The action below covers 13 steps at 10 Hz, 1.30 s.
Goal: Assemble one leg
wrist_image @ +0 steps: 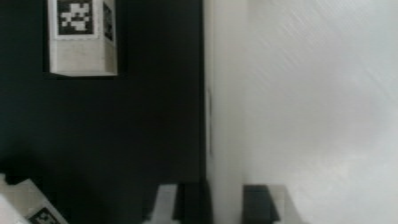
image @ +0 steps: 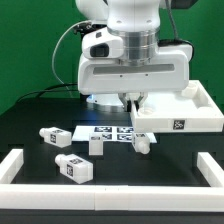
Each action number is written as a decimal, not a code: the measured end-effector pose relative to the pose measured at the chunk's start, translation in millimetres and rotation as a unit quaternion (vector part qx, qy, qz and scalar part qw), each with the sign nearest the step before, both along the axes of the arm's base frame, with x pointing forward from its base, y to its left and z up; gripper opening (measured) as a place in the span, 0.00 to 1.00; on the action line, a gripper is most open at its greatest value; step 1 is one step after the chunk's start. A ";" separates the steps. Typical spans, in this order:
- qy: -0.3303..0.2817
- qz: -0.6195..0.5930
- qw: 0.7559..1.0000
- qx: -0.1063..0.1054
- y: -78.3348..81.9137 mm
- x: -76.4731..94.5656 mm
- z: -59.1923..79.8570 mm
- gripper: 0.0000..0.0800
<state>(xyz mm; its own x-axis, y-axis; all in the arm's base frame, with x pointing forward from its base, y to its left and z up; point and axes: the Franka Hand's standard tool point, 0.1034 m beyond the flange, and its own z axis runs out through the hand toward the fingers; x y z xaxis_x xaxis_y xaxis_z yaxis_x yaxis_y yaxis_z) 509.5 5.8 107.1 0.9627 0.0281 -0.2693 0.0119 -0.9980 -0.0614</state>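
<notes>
The leg [image: 143, 142] closest to the arm lies loose on the black tabletop [image: 30, 110], just in front of the big white panel [image: 190, 105] and beside the marker board [image: 112, 131]. A second leg [image: 97, 143] lies at the board's other side. A third leg [image: 53, 135] and a fourth leg [image: 73, 168] sit farther toward the exterior view's left.

In my wrist view one leg [wrist_image: 84, 45] lies near the panel's [wrist_image: 302, 100] edge. The gripper [image: 128, 101] [wrist_image: 217, 205] is down at that edge, its fingers [wrist_image: 173, 205] on either side of it. They are clamped on it. No leg is in the gripper.
</notes>
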 end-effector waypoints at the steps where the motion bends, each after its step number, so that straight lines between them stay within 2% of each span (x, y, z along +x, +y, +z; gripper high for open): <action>1: 0.001 -0.001 1.000 0.000 -1.6 0.7 -1.7 0.07; 2: 0.018 -0.015 1.000 -0.002 -9.8 6.8 -7.7 0.07; 3: 0.035 -0.033 0.999 -0.010 -19.1 24.8 -17.8 0.07; 4: 0.041 -0.046 0.998 -0.016 -21.4 39.3 -26.3 0.07; 9: 0.041 -0.041 0.998 -0.017 -21.0 41.0 -33.3 0.07; 10: 0.040 -0.035 0.998 -0.022 -22.9 52.0 -43.2 0.07; 11: 0.024 -0.008 1.000 -0.015 -23.8 72.7 -51.3 0.07; 12: 0.008 0.008 1.000 -0.010 -28.5 82.1 -55.4 0.07; 13: 0.009 0.004 1.000 -0.011 -27.4 80.3 -54.0 0.07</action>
<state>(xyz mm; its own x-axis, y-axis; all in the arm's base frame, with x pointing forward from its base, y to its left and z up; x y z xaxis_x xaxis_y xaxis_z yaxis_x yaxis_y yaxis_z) 589.8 -21.6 53.2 0.9575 0.0289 -0.2870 0.0185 -0.9991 -0.0390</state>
